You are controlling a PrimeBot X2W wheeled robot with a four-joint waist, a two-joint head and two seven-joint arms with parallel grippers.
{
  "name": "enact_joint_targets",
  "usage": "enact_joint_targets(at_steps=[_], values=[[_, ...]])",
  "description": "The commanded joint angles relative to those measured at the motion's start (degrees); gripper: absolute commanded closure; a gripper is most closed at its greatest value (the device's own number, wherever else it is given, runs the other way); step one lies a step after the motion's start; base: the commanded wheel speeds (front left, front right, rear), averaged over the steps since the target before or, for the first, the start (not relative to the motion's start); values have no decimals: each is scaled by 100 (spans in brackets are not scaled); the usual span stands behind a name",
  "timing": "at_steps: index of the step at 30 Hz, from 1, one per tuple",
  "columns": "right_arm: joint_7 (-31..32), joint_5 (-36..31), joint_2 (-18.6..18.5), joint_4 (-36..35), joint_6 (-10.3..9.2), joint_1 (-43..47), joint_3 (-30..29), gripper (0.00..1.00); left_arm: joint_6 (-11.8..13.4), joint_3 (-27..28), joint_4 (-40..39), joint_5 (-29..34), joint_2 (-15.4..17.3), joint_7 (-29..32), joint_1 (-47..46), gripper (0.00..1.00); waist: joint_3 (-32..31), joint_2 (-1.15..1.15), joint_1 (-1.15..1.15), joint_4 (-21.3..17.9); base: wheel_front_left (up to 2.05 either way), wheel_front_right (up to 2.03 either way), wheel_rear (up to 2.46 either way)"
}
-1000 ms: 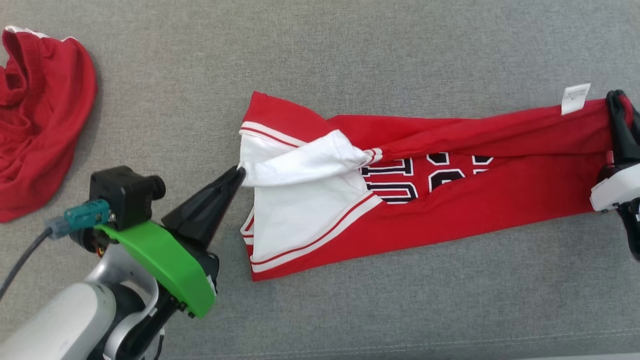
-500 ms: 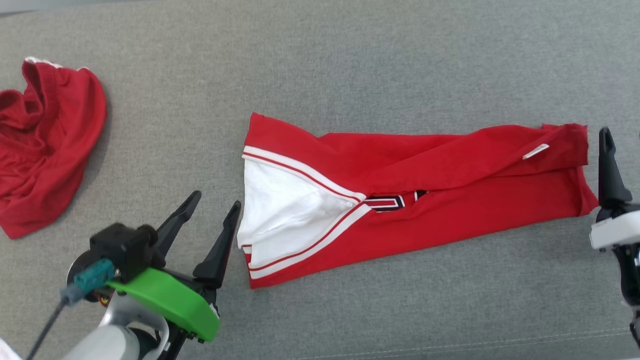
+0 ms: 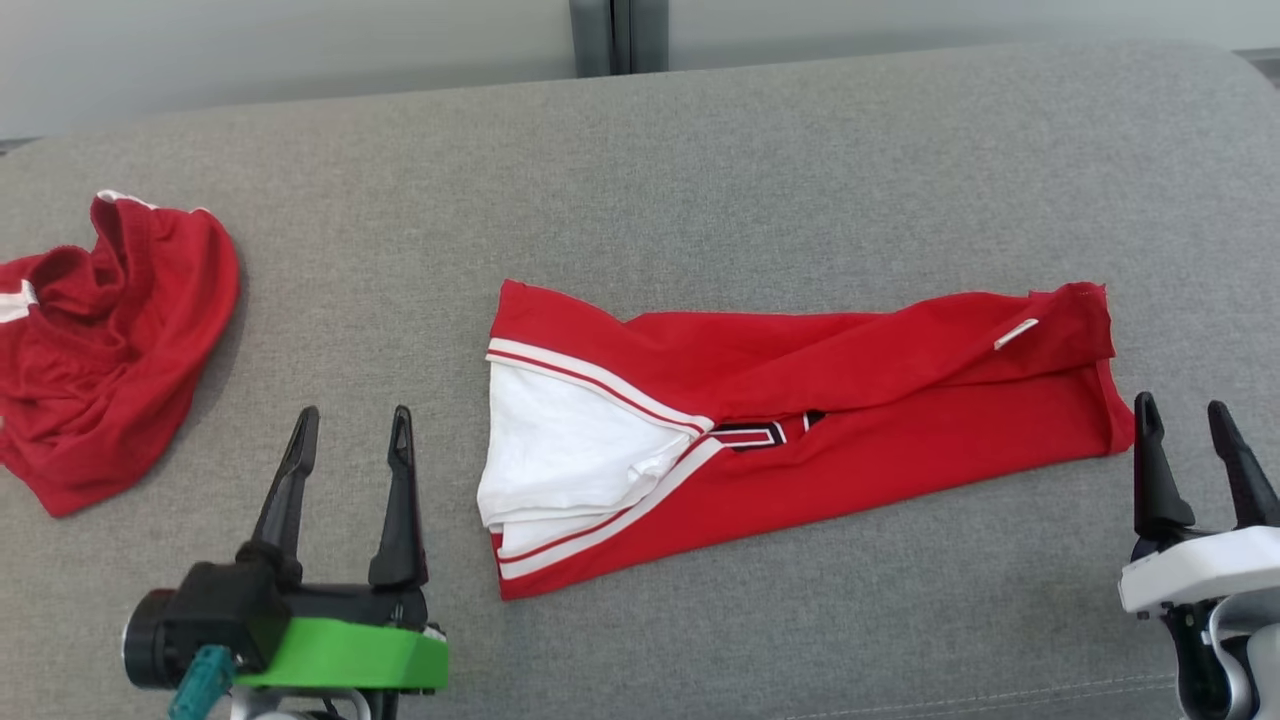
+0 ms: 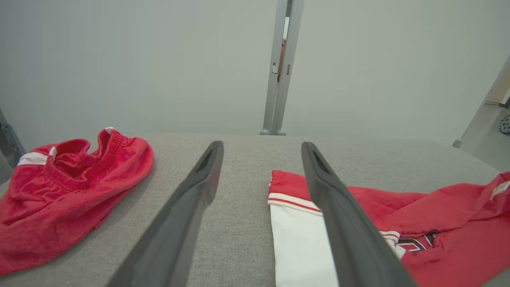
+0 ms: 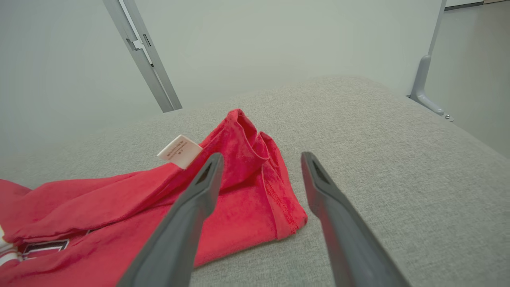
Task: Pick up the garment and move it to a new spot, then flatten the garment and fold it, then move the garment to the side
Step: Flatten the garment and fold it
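Note:
The garment [image 3: 850, 400], a red jersey with a white panel and striped trim at its left end, lies folded into a long band across the grey cushion [image 3: 700, 180]. It also shows in the left wrist view [image 4: 438, 215] and the right wrist view [image 5: 119, 207], where a white label sticks up. My left gripper [image 3: 350, 425] stands open just left of the white end, touching nothing. My right gripper [image 3: 1185, 415] is open off the garment's right end, with nothing between its fingers.
A second crumpled red garment [image 3: 100, 340] lies at the far left of the cushion, seen too in the left wrist view [image 4: 67, 191]. A grey wall with a metal post [image 3: 615, 35] rises behind the cushion's far edge.
Both grippers have opened and let go of the garment's ends, then drawn back toward me. The top layer has dropped flat onto the garment. The head camera has tilted up.

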Motion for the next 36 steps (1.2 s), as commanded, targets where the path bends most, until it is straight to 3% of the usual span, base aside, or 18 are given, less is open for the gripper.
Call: enact_joint_targets(at_steps=[1, 11, 19, 29, 36], values=[[-17, -43, 23, 31, -9, 76, -35, 0, -76, 114, 22, 158, -182, -14, 261, 0, -136, 0, 0, 38, 0, 0, 0], [-17, -125, 65, 545, -9, 155, -381, 0, -930, 750, 520, 1370, -1197, -16, 958, 0, -363, 0, 0, 365, 0, 0, 0], [34, 45, -207, 1514, -9, -660, -375, 0, -1467, 949, 683, 1891, -1608, -17, 924, 0, -154, 0, 0, 632, 0, 0, 0], [362, 153, -536, 2512, -9, -1693, -368, 0, -1844, 974, 756, 2209, -1861, -17, 726, 0, 276, 0, 0, 919, 0, 0, 0], [837, 193, -554, 3316, -9, -1902, -349, 0, -1930, 1054, 725, 2284, -1933, -17, 580, 0, 522, 0, 0, 943, 0, 0, 0]])
